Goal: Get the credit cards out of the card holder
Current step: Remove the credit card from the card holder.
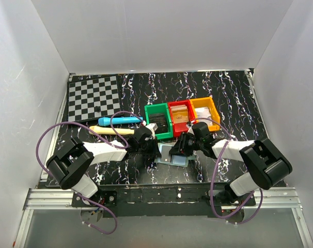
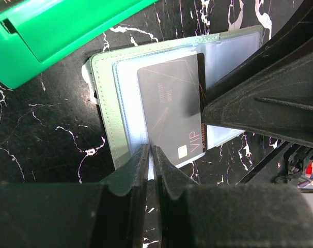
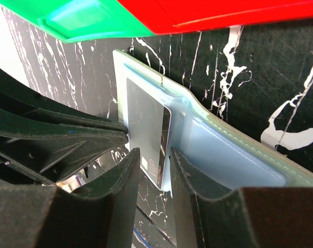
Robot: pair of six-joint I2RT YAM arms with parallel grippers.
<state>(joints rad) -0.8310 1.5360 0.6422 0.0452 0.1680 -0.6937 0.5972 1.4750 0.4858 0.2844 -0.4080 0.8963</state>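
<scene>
"VIP" printed on the dark credit card (image 2: pixel 172 108); smaller lettering unreadable

On your surface (image 1: pixel 234 98), the card holder (image 1: pixel 174 159) lies open just before a row of three bins (image 1: pixel 182 118), with a card (image 2: pixel 169 108) lying on its left half. Left of the bins lies a pen (image 1: pixel 120 120), with a stick (image 1: pixel 111 130) just before it. Behind both, toward the far left corner, sits a checkerboard (image 1: pixel 94 97).

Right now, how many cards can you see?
1. A dark card lies on the open holder, beside the green bin. More might be hiding inside the holder.
</scene>
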